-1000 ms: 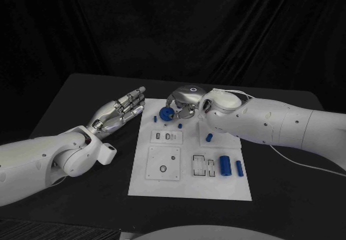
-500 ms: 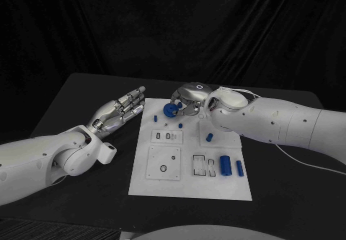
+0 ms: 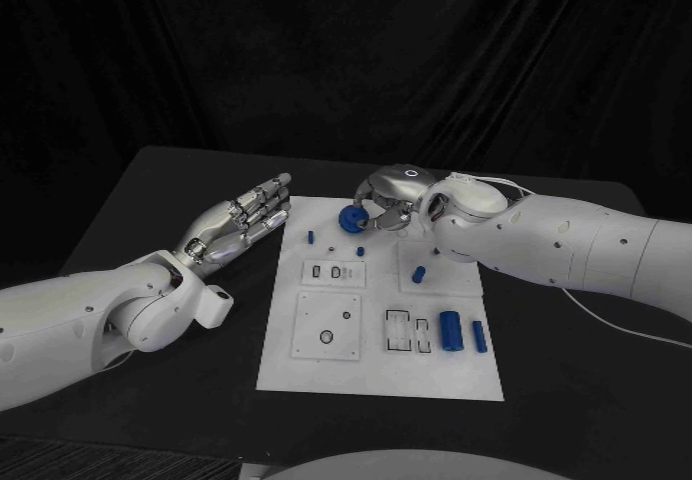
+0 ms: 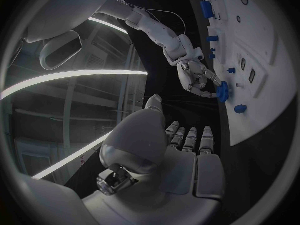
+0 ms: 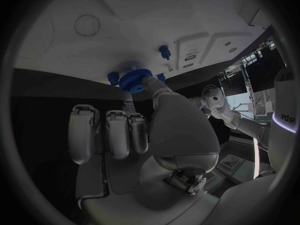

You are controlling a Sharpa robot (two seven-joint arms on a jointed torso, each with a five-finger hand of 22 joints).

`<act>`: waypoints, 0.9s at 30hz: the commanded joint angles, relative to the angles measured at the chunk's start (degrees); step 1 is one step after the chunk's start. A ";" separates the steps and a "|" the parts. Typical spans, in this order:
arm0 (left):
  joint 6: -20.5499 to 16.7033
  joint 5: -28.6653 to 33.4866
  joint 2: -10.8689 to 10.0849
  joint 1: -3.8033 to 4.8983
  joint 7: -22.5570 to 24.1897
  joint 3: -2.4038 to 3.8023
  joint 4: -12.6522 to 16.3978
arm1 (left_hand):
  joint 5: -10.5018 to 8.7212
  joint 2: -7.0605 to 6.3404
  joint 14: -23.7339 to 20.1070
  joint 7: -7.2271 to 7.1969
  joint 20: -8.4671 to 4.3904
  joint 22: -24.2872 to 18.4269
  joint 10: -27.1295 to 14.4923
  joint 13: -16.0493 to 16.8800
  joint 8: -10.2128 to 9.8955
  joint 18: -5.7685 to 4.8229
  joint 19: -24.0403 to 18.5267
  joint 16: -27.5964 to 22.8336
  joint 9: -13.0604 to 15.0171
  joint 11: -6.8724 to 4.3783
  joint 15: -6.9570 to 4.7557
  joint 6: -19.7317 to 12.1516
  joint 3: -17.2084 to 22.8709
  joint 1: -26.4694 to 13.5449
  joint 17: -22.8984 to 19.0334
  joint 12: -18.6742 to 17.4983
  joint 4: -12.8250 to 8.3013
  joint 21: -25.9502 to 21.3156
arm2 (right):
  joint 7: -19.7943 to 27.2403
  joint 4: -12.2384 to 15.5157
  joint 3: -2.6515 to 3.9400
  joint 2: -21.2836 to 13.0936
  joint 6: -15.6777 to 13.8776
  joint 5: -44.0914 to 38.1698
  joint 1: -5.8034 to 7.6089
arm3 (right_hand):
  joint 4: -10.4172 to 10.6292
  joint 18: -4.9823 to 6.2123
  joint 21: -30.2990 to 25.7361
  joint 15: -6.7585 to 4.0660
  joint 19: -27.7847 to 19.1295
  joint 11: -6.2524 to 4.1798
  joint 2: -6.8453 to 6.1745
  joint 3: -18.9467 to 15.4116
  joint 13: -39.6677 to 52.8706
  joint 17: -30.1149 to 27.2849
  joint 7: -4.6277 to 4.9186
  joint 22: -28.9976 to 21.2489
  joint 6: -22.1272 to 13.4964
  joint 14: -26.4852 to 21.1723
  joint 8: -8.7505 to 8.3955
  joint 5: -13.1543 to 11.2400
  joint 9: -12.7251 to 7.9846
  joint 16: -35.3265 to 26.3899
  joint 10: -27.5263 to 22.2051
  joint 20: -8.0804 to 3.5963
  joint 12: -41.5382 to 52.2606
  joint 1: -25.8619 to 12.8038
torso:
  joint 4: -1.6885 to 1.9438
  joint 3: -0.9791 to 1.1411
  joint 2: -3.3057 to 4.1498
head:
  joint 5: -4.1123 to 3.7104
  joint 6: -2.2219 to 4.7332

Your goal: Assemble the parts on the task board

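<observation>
A blue gear (image 3: 351,217) is held by the right hand (image 3: 387,200) above the far edge of the task board (image 3: 378,370).
The gear is pinched at the fingertips (image 5: 149,85), clear of the board's surface. The left hand (image 3: 238,222) is held flat just beside the board's left edge, palm facing sideways, fingers straight and close together, nothing in it. Two blue cylinders (image 3: 450,331) lie side by side at the board's right.

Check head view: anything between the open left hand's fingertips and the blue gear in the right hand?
Head view: between the left hand and the round blue toothed gear held by the right hand lies only bare white task board; a small blue peg stands just nearer the robot.
</observation>
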 commanded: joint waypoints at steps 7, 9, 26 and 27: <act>0.76 0.23 0.20 0.04 5.92 0.04 0.02 | 0.31 0.01 -0.02 0.22 0.38 -0.05 0.01 -0.09 0.03 0.36 0.07 -0.21 0.08 0.42 0.25 -0.01 0.39 0.48 -0.07 -0.20 -0.02 -0.34 | -2.52 -0.21 0.03 0.04 3.45 0.04 0.04 | 0.60 -0.72 -0.10 0.55 2.57 0.85 -0.42 1.12 15.08 9.56 0.02 11.46 -1.24 4.88 -3.37 -1.18 4.28 -0.31 5.89 0.69 0.20 -0.94 | 0.01 0.00 0.01 | -0.08 -0.12; 0.77 0.23 0.21 0.04 5.92 0.04 0.01 | 0.31 0.01 -0.02 0.22 0.38 -0.05 0.01 -0.09 0.03 0.36 0.07 -0.21 0.08 0.42 0.25 -0.01 0.39 0.48 -0.07 -0.20 -0.02 -0.34 | -2.55 -0.21 0.03 0.04 3.71 0.04 0.04 | 0.73 -0.71 -0.18 0.66 2.55 0.99 -0.71 1.42 15.08 9.55 0.18 11.47 -2.54 4.88 -4.94 -1.38 3.26 -0.29 5.89 0.81 0.20 -1.07 | -0.01 0.02 0.02 | -0.06 -0.16; 0.88 0.23 0.23 0.03 5.88 0.04 -0.19 | 0.38 0.00 -0.02 0.28 0.40 -0.05 0.01 -0.09 0.03 0.40 0.07 -0.21 0.08 0.43 0.22 0.02 0.43 0.54 -0.07 -0.20 -0.04 -0.34 | -2.42 0.16 0.02 -0.09 4.37 0.04 0.02 | 0.96 -0.68 -0.35 0.73 2.56 1.00 -1.21 1.45 15.08 9.33 0.20 11.57 -6.07 4.84 -9.66 -4.63 -0.24 -0.35 5.89 0.92 0.20 -1.39 | 0.05 -0.01 0.00 | -0.01 -0.50; 0.90 0.23 0.24 0.03 5.87 0.04 -0.21 | 0.38 0.00 -0.02 0.28 0.40 -0.05 0.01 -0.09 0.03 0.40 0.07 -0.21 0.08 0.43 0.22 0.02 0.43 0.54 -0.07 -0.20 -0.04 -0.34 | -2.40 0.18 0.02 -0.12 4.40 0.04 0.02 | 0.96 -0.68 -0.34 0.73 2.56 1.00 -1.22 1.43 15.08 9.35 0.19 11.58 -6.13 4.84 -9.73 -4.71 -0.30 -0.33 5.89 0.92 0.20 -1.39 | 0.04 0.00 0.00 | -0.02 -0.55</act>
